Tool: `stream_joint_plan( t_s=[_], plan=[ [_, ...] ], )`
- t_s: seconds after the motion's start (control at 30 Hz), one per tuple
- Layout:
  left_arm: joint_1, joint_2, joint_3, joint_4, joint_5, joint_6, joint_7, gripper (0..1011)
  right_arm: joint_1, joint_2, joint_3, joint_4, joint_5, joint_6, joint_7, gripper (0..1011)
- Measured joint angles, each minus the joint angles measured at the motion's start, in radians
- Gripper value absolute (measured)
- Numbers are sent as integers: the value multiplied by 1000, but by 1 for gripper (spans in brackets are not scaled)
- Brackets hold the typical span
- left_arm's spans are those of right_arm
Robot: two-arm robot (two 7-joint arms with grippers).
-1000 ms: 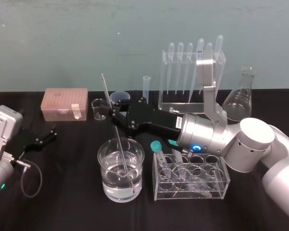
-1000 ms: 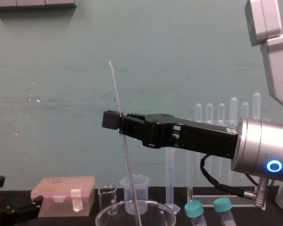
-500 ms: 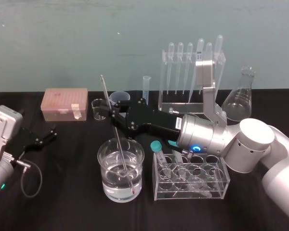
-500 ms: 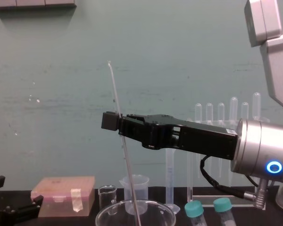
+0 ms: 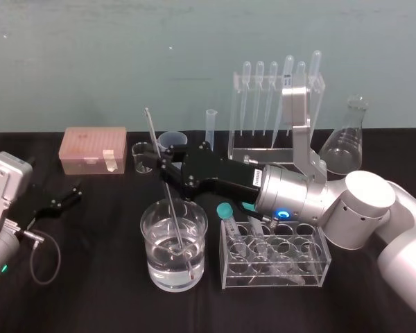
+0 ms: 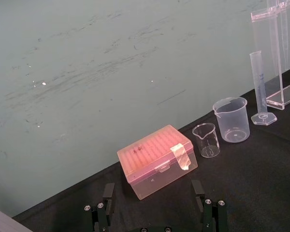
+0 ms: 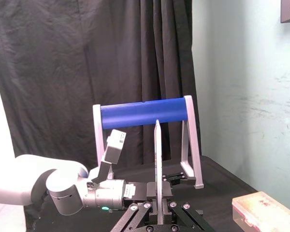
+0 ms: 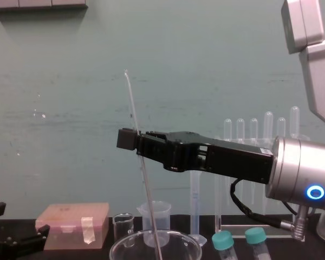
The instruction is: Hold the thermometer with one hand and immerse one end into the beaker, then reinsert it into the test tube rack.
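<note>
A pink tip box [image 5: 95, 149] sits left of a tiny glass beaker [image 5: 143, 157], plastic beaker [image 5: 172, 142] and graduated cylinder [image 5: 211, 128].

Head view looks down over the bench [image 5: 90, 298]; chest view looks level across it; both share the beaker [image 5: 173, 244].

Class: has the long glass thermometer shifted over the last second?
No. The long clear glass thermometer, held in the right tool, dips into the wide clear glass beaker at the same spot.

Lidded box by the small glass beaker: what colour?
The box is translucent pink, pale tape strip on its lid. Best in the left wrist view.
</note>
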Motion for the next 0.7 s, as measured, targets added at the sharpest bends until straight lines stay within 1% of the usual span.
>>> stream_joint_plan(
  t_s=[0.43, 0.63, 0.67, 0.7],
  plan=[
    [0, 0, 0, 0, 0, 0, 0, 1008, 8, -2, 2, 6, 4, 1, 4, 56],
    [0, 0, 0, 0, 0, 0, 0, 1008, 30, 8, 24, -34, 56, 44, 23, 56],
    [0, 0, 0, 0, 0, 0, 0, 1008, 39, 14, 32, -51, 80, 60, 30, 56],
    [0, 0, 0, 0, 0, 0, 0, 1008, 43, 16, 36, -60, 92, 68, 33, 57]
  ],
)
